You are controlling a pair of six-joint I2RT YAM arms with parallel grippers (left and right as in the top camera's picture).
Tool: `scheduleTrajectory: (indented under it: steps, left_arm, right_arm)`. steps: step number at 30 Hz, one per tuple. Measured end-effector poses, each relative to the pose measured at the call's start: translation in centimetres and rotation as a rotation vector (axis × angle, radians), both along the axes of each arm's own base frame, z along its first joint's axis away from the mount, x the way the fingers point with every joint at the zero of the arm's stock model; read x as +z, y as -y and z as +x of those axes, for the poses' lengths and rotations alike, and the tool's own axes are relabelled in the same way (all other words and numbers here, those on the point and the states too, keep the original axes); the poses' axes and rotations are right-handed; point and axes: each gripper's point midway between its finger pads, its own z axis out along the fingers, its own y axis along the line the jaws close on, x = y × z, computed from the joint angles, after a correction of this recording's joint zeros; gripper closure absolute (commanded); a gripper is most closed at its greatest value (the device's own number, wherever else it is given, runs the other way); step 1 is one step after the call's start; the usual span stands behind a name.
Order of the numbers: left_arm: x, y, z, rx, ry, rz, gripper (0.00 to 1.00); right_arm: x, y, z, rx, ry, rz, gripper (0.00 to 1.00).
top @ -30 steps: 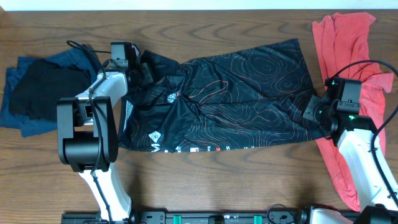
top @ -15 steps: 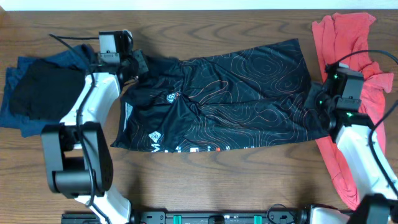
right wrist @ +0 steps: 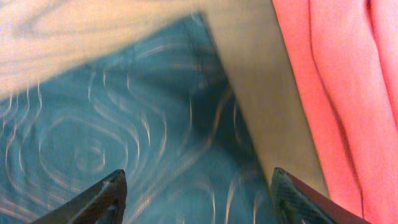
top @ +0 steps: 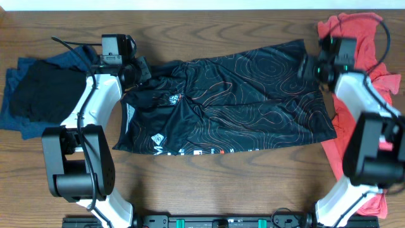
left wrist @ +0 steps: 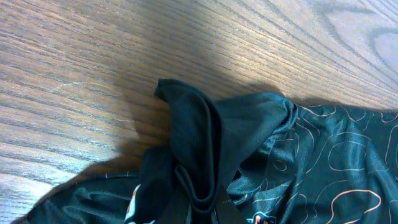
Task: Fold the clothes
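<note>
On one table, one black jersey in clamped left jaws, one coral garment, right jaws spread and empty.

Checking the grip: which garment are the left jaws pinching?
The black jersey with orange lines, mid-table; the red garment and the blue pile lie at the sides, unheld.

Two robot arms, the left arm and right arm, have glossy white link shells, bulky black joint housings, boxy black wrist cameras trailing thin black cables, small green lights on the right wrist, and a right gripper with dark wedge-shaped fingertips.
</note>
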Motion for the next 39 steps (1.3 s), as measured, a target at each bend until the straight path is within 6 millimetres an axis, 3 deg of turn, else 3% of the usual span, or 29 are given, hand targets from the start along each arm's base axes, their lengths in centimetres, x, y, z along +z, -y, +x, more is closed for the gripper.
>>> scheduleTrajectory:
  steps: [6, 14, 16, 19, 32, 39]
  left_arm:
    - [-0.1, 0.0, -0.1, 0.000, -0.007, 0.000, 0.94]
    - [-0.3, 0.0, -0.5, 0.000, -0.023, -0.001, 0.94]
    - [-0.3, 0.0, -0.5, 0.000, -0.024, 0.000, 0.94]
    - [-0.3, 0.0, -0.5, 0.000, -0.024, 0.000, 0.94]
    - [-0.3, 0.0, -0.5, 0.000, -0.024, 0.000, 0.94]
    - [-0.3, 0.0, -0.5, 0.000, -0.024, 0.000, 0.94]
  right_arm:
    - [-0.2, 0.3, 5.9, 0.019, 0.001, 0.001, 0.28]
    - [-5.0, -2.0, 9.9, 0.072, -0.015, 0.004, 0.28]
    - [-5.9, -2.5, 10.3, 0.078, -0.010, -0.011, 0.29]
    - [-5.6, -2.8, 10.7, 0.066, 0.002, -0.038, 0.30]
    - [-5.5, -0.7, 11.1, -0.034, 0.014, -0.134, 0.33]
    - [-6.0, -0.7, 11.1, -0.044, 0.011, -0.149, 0.35]
